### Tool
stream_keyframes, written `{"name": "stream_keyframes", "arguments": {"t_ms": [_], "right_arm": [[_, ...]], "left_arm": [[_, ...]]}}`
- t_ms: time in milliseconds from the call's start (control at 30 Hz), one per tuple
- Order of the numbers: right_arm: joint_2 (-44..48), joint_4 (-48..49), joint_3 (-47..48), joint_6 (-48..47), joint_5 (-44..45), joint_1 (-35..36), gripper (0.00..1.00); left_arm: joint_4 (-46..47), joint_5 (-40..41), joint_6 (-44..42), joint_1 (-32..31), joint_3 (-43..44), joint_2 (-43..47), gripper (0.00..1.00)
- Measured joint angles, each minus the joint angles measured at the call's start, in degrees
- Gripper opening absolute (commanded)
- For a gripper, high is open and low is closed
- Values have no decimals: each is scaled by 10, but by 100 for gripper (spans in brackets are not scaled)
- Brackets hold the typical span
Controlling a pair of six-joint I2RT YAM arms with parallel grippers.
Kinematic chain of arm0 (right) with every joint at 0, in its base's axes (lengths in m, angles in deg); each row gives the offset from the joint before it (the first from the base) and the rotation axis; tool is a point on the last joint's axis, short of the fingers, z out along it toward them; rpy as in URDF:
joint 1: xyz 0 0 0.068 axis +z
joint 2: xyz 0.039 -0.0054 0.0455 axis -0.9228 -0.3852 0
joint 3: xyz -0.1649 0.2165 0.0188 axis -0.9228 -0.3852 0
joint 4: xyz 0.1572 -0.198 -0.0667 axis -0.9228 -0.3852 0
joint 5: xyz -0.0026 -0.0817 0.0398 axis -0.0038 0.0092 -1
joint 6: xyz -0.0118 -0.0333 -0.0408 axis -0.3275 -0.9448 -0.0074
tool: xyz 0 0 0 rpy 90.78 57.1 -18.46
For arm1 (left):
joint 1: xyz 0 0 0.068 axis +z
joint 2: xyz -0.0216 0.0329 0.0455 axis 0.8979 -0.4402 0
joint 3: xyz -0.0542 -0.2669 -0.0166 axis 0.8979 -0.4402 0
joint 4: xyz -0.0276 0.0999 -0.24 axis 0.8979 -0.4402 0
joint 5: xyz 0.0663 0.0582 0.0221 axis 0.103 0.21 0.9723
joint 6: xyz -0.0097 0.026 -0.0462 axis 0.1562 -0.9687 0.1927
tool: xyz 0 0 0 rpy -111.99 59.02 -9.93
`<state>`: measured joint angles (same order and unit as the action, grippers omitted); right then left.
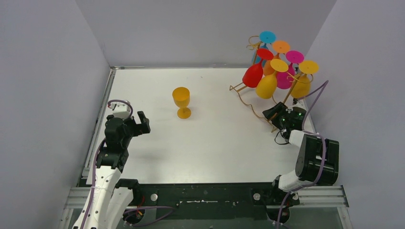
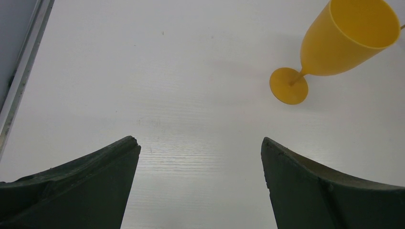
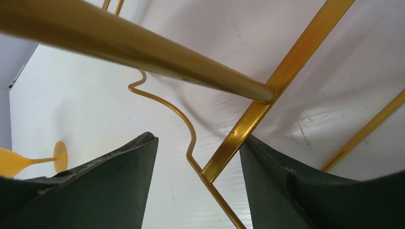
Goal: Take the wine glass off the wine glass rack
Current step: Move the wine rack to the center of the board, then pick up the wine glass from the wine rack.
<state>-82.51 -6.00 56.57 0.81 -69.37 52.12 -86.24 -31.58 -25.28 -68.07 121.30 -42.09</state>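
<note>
- My right gripper [image 3: 198, 143] sits low at the wine glass rack [image 3: 253, 119], jaws apart astride a gold base bar, not gripping.
- My left gripper [image 2: 200, 143] hangs wide over the table [image 1: 215, 143], near an orange glass [image 2: 344, 38] (upright, off the rack).
- The hanging glasses [image 1: 266, 86] are far right. I judge this is a release: next, back away from the bar.

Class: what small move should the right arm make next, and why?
Probably finish opening the right gripper and draw it back from the base wire of the rack. Its open fingers straddle that wire, and having just let go of the rack, it should clear it without dragging it.
</note>
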Motion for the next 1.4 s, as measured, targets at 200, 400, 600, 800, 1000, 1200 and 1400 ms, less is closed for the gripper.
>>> {"name": "stream_keyframes", "arguments": {"t_ms": [200, 400, 600, 800, 1000, 1200, 1400], "right_arm": [[56, -16, -8, 11, 30, -16, 69], [166, -49, -25, 17, 69, -45, 71], [267, -139, -30, 27, 89, -57, 73], [347, -282, -24, 55, 81, -57, 75], [433, -416, -8, 89, 37, -57, 76], [498, -495, 23, 118, -17, -49, 75], [508, -565, 105, 114, -44, -23, 65]], "left_arm": [[0, 0, 0, 0, 0, 0, 97], [0, 0, 0, 0, 0, 0, 97], [0, 0, 0, 0, -1, 0, 97], [0, 0, 0, 0, -1, 0, 97], [0, 2, 0, 0, -1, 0, 97], [0, 15, 0, 1, -1, -2, 97], [-1, 27, 4, 2, -1, -32, 97]]}}
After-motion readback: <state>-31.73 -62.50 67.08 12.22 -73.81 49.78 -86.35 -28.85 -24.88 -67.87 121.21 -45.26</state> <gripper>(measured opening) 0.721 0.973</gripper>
